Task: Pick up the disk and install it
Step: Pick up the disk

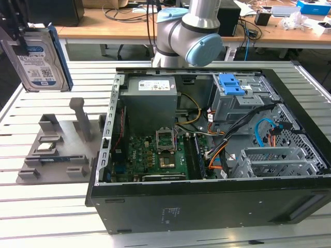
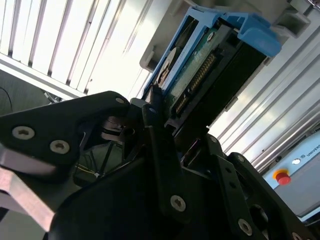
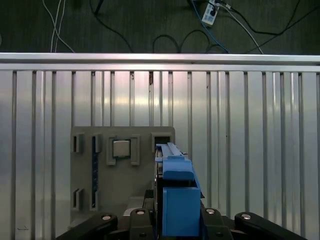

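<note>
One disk (image 1: 41,59), a flat silver metal hard drive in a blue plastic frame, is hanging upright, clamped by its edge in my black end effector (image 2: 160,112). I am holding it high above the grey fixture tray (image 1: 57,150), probably so that it is clearing the tray's posts.

The arm (image 1: 199,13) is a smooth silver-grey metal tube with thick rounded joint housings (image 1: 173,36), closed by pale blue round caps (image 1: 205,49). The claw (image 2: 180,127) is matte black, built of flat angular links and narrow fingers (image 2: 154,132), fastened with bright silver screws (image 2: 177,202). In the first wrist view its black links (image 3: 105,222) carry the same round silver heads.
</note>
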Controlling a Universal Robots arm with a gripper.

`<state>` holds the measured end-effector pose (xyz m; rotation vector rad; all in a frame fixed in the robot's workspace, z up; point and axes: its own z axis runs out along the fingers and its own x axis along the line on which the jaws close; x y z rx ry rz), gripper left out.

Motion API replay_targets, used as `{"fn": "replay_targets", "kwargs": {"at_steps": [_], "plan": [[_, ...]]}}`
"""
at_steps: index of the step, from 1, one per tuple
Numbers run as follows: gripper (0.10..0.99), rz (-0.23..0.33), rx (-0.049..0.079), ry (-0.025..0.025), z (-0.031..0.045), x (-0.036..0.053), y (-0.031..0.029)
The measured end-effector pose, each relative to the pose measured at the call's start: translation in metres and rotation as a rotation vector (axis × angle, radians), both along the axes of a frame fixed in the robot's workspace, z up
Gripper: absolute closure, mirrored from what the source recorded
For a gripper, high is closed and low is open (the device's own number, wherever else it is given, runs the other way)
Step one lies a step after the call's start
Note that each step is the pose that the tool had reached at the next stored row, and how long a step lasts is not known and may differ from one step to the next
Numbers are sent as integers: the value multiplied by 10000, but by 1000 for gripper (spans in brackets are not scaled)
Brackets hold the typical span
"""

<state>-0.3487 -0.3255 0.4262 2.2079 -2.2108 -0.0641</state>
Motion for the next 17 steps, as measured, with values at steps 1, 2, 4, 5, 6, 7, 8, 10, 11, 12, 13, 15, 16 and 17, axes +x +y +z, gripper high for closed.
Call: {"fn": "replay_targets", "kwargs": {"at_steps": [1,2,4,5,6,7,8,10,11,12,13,15,16,17], "plan": [[722,0,0,1,29,0,0],[722,0,0,0,51,0,0],[722,0,-1,1,100,0,0],[722,0,-1,1,145,0,0],[722,0,-1,0,176,0,0],[722,0,-1,1,199,0,0],[722,0,0,1,238,0,0],[722,0,0,1,299,0,1],[722,0,0,0,320,0,0],[722,0,0,0,340,0,1],[722,0,0,1,370,0,0],[722,0,0,0,431,0,0],[722,0,0,1,459,0,1],[722,0,0,0,483,0,1]]}}
